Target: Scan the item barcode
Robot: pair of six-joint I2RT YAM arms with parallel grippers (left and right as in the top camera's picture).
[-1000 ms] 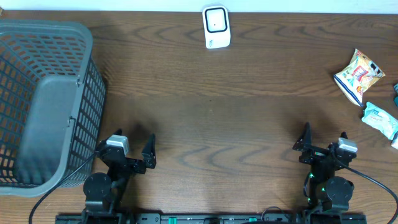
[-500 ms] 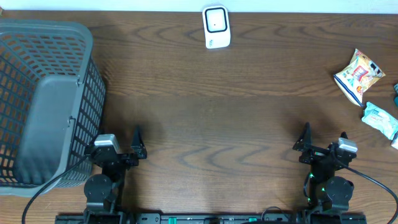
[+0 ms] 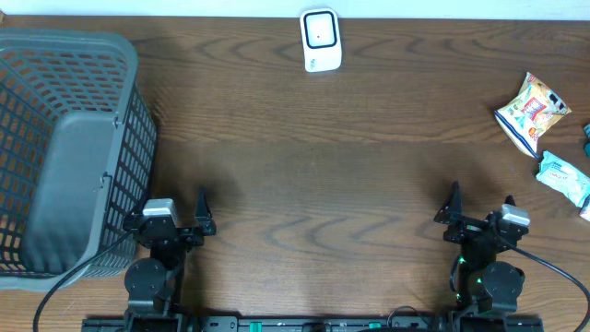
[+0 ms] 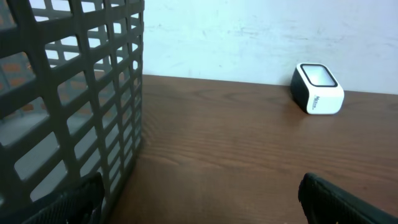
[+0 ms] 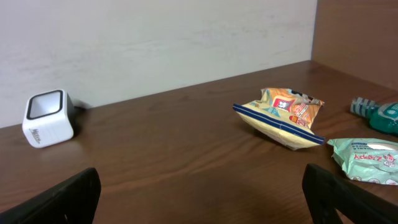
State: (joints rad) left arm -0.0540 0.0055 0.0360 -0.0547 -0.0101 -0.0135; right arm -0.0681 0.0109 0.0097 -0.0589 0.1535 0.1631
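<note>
Snack bag (image 3: 532, 112), a crinkled, puffy foil pouch in yellow with a blue edge and red print, lies on the counter (image 3: 323, 166) ahead of the right end effector (image 3: 481, 197) and off to its right, well apart from it. Nearer that end effector on the same side lies a flatter pale green packet (image 3: 562, 177) with glossy, wrinkled film, close to the snack bag but not touching it. Far ahead and to the left of the right end effector stands the scanner (image 3: 321, 40), a small white box with rounded corners and a dark square window on its face. The counter is dark brown with a broad wavy wood grain and a dull sheen. The right end effector's black fingers are spread wide with nothing between them. The left end effector (image 4: 199, 193) is likewise spread wide and grips nothing; just beside it on its left rises the basket (image 3: 69, 41), grey plastic with lattice walls of square holes.
</note>
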